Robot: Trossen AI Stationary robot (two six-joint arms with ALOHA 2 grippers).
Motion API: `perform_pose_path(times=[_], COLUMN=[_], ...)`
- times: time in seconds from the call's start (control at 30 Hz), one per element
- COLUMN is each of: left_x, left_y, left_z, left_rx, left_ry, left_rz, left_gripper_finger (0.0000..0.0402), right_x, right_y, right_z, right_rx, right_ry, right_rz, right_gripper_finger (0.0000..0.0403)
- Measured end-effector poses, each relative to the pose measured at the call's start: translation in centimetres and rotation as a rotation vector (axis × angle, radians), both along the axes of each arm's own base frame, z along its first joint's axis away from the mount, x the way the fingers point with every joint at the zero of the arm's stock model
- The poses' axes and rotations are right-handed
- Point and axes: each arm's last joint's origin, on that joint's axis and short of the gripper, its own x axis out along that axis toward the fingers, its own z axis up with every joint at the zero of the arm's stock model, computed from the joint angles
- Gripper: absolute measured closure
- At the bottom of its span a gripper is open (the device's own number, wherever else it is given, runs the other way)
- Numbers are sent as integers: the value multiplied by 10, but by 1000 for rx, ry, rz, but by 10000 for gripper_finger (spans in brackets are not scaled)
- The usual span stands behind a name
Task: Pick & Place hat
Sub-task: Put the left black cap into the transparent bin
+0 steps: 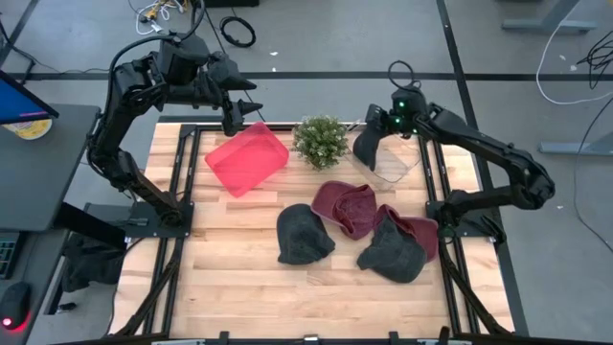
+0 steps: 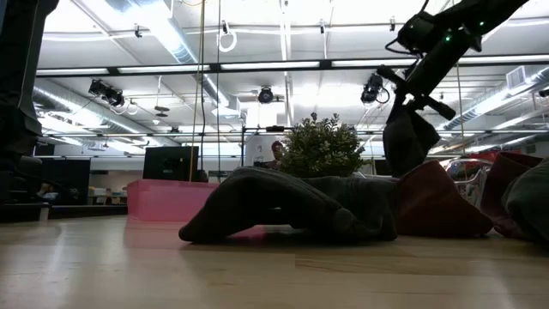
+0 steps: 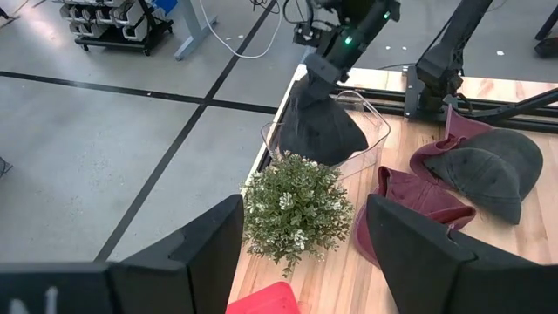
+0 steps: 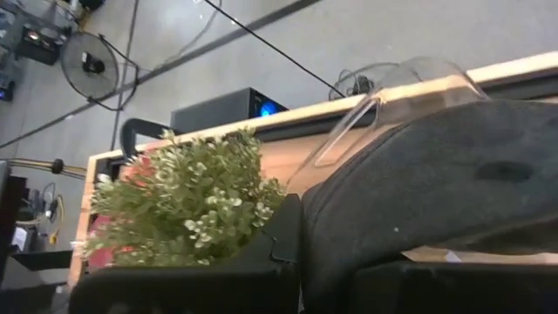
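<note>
On the near half of the table (image 1: pixel 239 278) lie four caps. A dark cap (image 1: pixel 305 235) sits nearest the middle, and another dark one (image 1: pixel 393 251) lies to its right, overlapping a maroon cap (image 1: pixel 422 233) at the right edge of the group. Just behind them a second maroon cap (image 1: pixel 347 208) rests brim up, touching the pile.

Farther back, a small green plant (image 1: pixel 320 141) stands at the centre of the far edge. To its left a pink bin (image 1: pixel 247 159) sits tilted on the boards. To the plant's right is a clear bin (image 1: pixel 397 163), at the far right corner.

The right claw (image 1: pixel 375 131) hangs above that clear bin, pinched tight on a dark hat (image 1: pixel 367 149) that dangles from it; in the left wrist view the hat (image 3: pixel 319 126) hangs over the bin's (image 3: pixel 375 139) near rim, its lower edge about level with the rim. Whether it touches the bin cannot be told.

The left claw (image 1: pixel 233 119) waits above the far left corner, over the back edge of the pink bin, its fingers (image 3: pixel 200 253) part open and holding nothing.
</note>
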Motion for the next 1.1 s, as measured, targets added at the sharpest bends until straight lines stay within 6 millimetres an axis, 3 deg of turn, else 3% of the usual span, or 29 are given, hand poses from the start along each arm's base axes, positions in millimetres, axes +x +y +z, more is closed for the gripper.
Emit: perform_pose_path(times=[0.27,0.73,1.1], left_x=[0,0,0], left_y=[0,0,0], left_z=[0,0,-1], left_rx=[0,4,3], left_ry=[0,2,10], left_rz=[0,-3,-4], left_gripper_finger=[154,154,154], right_x=[3,2,2], right_y=[-3,13,30], right_z=[-14,-26,-73], right_rx=[64,151,220], right_ry=[68,171,56], right_rz=[2,-77,-197], right_gripper_finger=[390,390,390])
